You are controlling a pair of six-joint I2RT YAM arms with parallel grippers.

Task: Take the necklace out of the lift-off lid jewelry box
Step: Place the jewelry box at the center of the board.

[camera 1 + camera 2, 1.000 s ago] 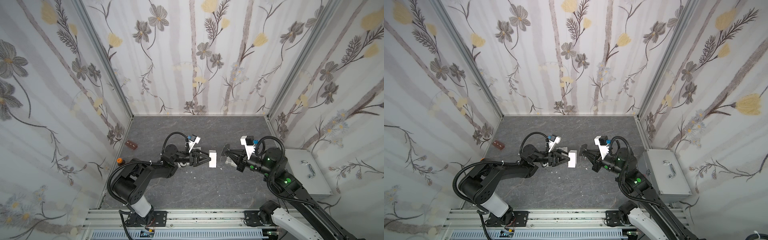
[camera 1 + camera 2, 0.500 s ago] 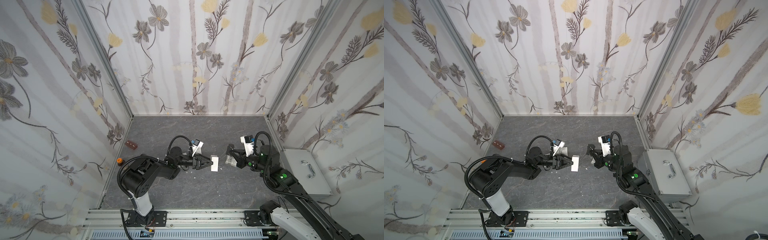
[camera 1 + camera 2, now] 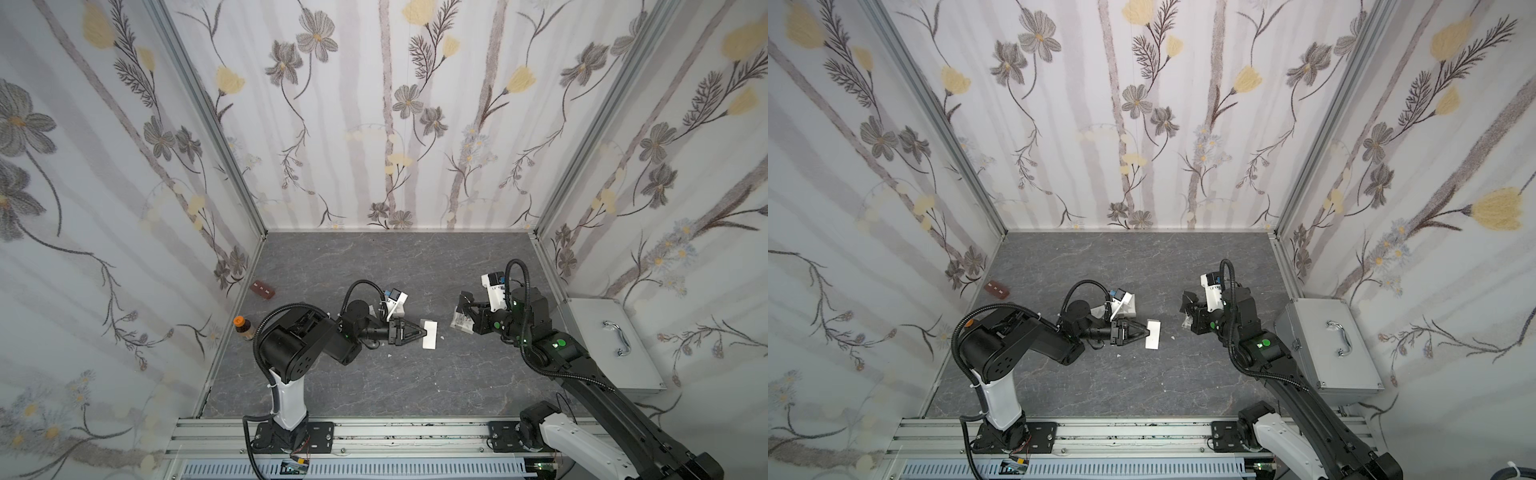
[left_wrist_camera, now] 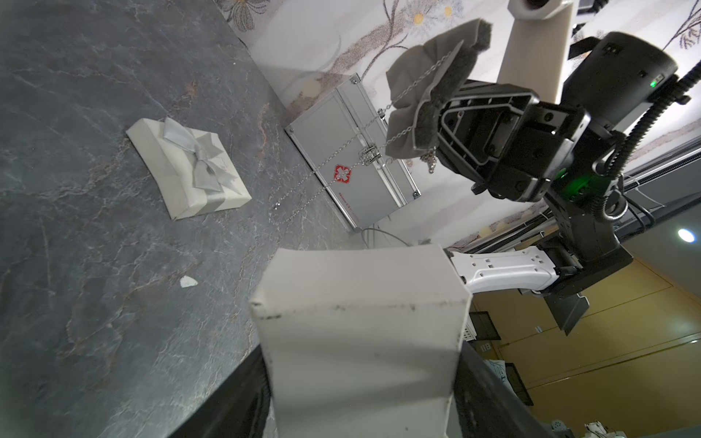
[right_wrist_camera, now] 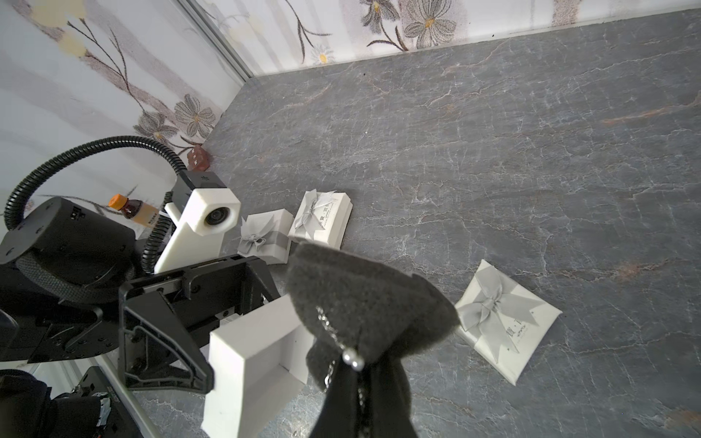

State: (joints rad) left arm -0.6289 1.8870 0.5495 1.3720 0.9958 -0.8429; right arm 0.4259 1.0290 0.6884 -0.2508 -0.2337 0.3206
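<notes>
Pinching a dark foam insert [image 5: 364, 295] between closed jaws, the right tool [image 4: 436, 129] holds it up above the worktop [image 3: 395, 270]. The necklace [image 4: 417, 81] lies draped on that insert, outside the box. Its fine silver chain crosses the pad's face, and two small pearl-like beads show near the pinched edge in the right wrist view. A loose length of chain hangs down toward the worktop; whether its end touches the surface cannot be told.

Across a gap from it, the left tool [image 3: 423, 331] grips the jewelry box [image 5: 258, 364] by its side walls. The box is turned on its side with its lid off, and its white inside faces the right tool.

Near the right tool a bow-topped lid [image 5: 504, 314] lies flat on the worktop. A small white chip [image 4: 187, 281] rests on the stone-patterned surface between the lid and the held box. Two ribboned boxes [image 5: 265, 239] sit just beside each other by the left arm's wrist.

Farther out, an orange-capped bottle [image 3: 243, 328] and a small brown block [image 3: 262, 289] stand along the left wall. A silver case [image 3: 611, 345] with a handle lies at the right edge.
</notes>
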